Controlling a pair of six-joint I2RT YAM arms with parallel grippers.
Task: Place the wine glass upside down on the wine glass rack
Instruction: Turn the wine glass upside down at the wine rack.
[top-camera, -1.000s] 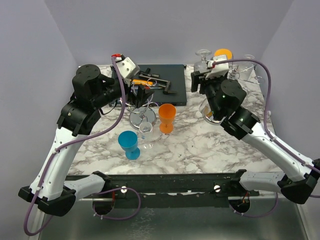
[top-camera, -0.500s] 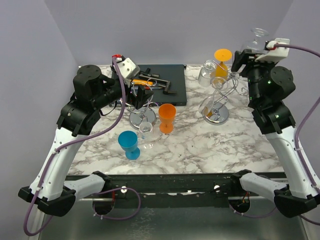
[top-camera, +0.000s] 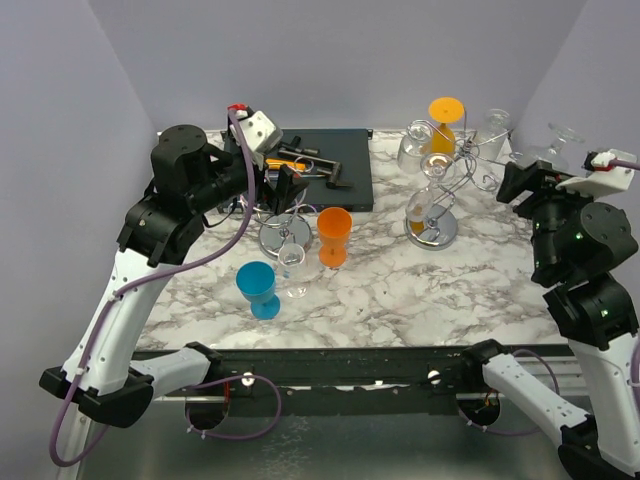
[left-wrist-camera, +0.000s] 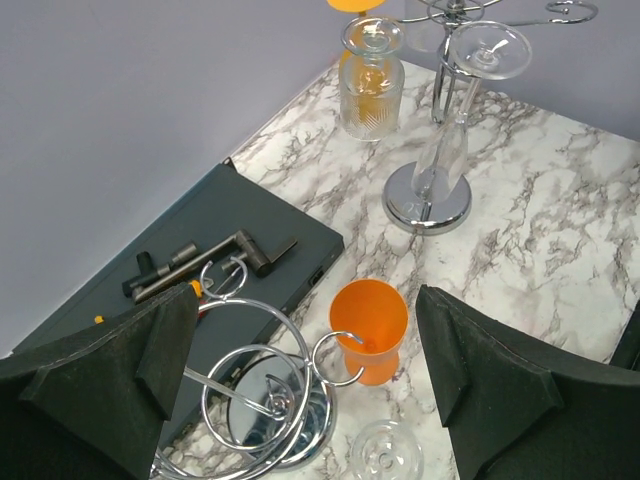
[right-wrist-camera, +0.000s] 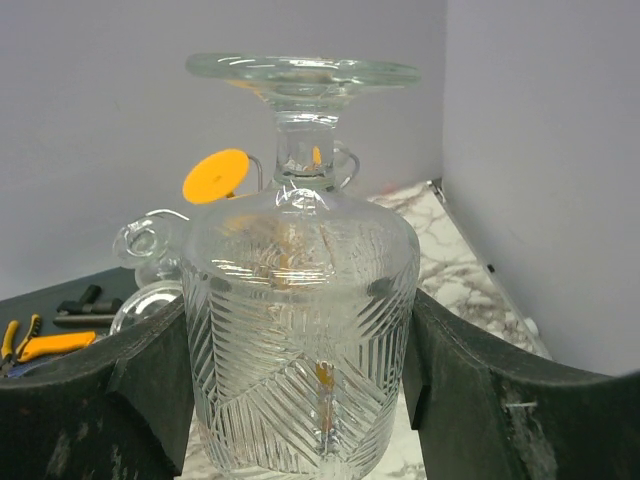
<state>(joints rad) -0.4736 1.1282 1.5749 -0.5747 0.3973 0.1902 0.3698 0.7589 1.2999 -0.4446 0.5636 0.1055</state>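
Robotics lab test cell, folks, no home kitchen here: plain lilac walls (top-camera: 330, 60) box in a marble-print table (top-camera: 400, 300). Two black-and-white robot arms (top-camera: 108, 320) sit bolted to a black rail (top-camera: 340, 362) at the near edge, purple cables (top-camera: 52, 445) looping off them. At the back, a dark case (top-camera: 350, 190) carries what look like hand tools (left-wrist-camera: 215, 262), and a chrome wine glass rack (top-camera: 432, 232) stands staged like a prop.

Top external: you look down from above and behind both arm bases onto the whole marble table (top-camera: 400, 290).
Left wrist: you look down from high up, toward the right-hand wine glass rack (left-wrist-camera: 428, 205).
Right wrist: you sit close against a cut wine glass (right-wrist-camera: 300, 340), facing the back wall.
Shared: orange cup (top-camera: 335, 236), seen in top and left wrist.
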